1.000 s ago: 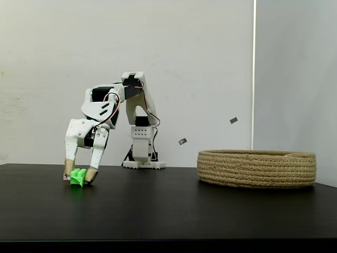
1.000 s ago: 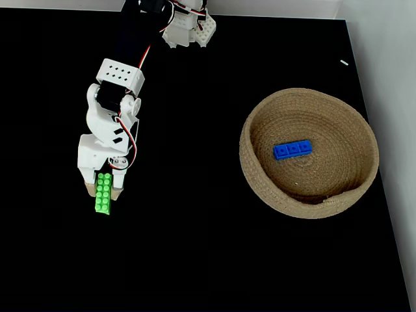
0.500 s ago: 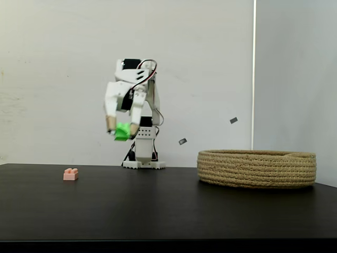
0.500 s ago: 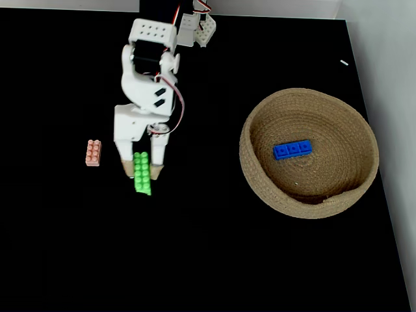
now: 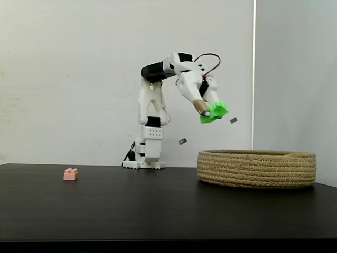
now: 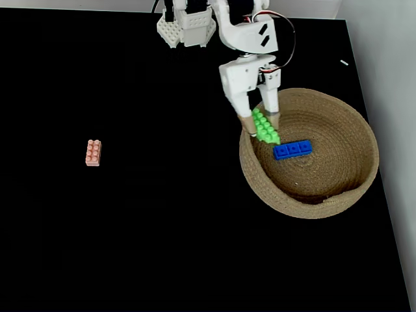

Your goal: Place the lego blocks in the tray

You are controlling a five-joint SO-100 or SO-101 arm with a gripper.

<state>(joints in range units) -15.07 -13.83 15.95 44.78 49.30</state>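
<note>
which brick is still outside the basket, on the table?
The pale pink brick, alone on the black table. The blue brick lies in the basket; the green brick is held in the hand.

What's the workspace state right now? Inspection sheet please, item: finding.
Surface: black table, matte.
Job's things: green brick held above the basket's back-left rim; blue brick inside basket; pink brick on table, far left in the top-down fixed view.
Clutter: nothing seen.
Gripper: jaws shut on green brick, well above the rim.
Cables: red and black wires looped at the wrist.
Surroundings: white wall.
</note>
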